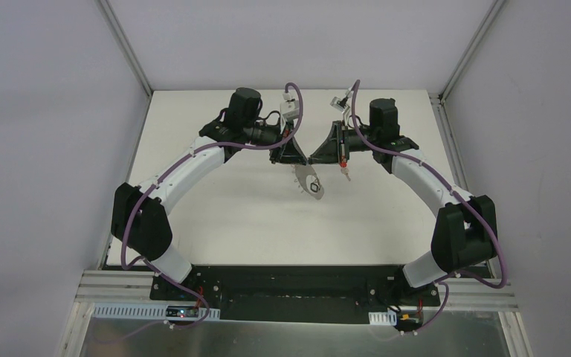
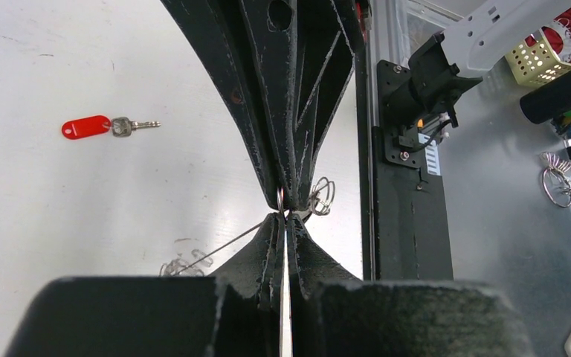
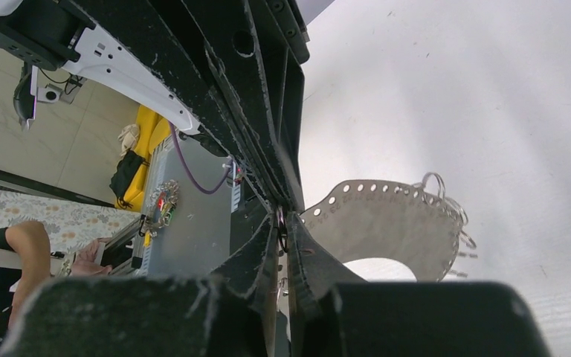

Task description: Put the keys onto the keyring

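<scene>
My left gripper [image 1: 297,159] and right gripper [image 1: 314,158] meet tip to tip above the middle of the table. The keyring [image 1: 311,185], a grey oval band, hangs below them. In the right wrist view the keyring [image 3: 386,223] shows its row of holes and the wire loops [image 3: 446,195] on its edge. My left gripper [image 2: 286,217] is shut on the band, seen edge-on between its fingers. My right gripper [image 3: 281,225] is nearly shut on a small ring [image 3: 282,230]; the dark-tagged key hangs from the ring. A key with a red head [image 2: 88,127] lies flat on the table. The dark-tagged key is seen in front of the band's opening.
The black base plate [image 2: 401,223] runs along the table's near edge. Beyond that edge, off the table, hang a spare bunch of rings [image 2: 557,178] and a yellow basket [image 2: 539,63]. A person's arm [image 3: 33,238] shows outside the cell.
</scene>
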`<state>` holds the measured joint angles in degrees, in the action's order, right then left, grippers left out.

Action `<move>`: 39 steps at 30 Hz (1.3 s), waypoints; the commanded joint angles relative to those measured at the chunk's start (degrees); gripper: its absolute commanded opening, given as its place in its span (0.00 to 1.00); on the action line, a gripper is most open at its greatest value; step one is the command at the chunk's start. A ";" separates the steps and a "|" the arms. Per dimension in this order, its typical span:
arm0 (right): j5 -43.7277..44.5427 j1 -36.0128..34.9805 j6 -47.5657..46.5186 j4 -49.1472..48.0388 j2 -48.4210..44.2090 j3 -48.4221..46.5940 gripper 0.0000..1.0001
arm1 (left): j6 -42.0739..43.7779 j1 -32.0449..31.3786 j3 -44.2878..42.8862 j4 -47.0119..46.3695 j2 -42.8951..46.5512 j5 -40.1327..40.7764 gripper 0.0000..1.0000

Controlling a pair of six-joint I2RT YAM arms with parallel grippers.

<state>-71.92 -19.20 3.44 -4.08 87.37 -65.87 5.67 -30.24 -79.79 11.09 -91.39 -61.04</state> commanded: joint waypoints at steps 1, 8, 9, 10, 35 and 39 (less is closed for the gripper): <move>-2.57 0.56 0.06 -2.60 -2.80 -0.32 0.07 | 2.84 0.18 -1.33 1.54 1.70 -2.17 0.00; -3.82 0.79 -0.48 -2.59 -2.84 -0.02 0.09 | 3.31 0.55 -1.16 2.26 1.82 -2.20 0.00; -3.98 0.77 -0.53 -2.53 -2.90 0.00 0.09 | 3.36 0.61 -1.18 2.34 1.83 -2.24 0.00; -4.09 0.85 -0.66 -2.52 -2.90 0.02 0.11 | 3.31 0.62 -1.16 2.35 1.91 -2.25 0.00; -3.88 0.90 -2.82 -0.58 -3.13 -0.74 0.00 | -2.99 0.88 -2.92 -0.89 -0.42 -4.60 0.06; -3.93 0.53 -2.12 -0.83 -2.99 -0.93 0.00 | -4.73 0.80 -2.74 -3.00 -0.75 -4.89 0.15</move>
<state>-74.54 -18.39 1.98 -3.97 86.87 -65.54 3.81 -29.89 -80.23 12.60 -92.14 -62.63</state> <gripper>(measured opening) 0.006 0.125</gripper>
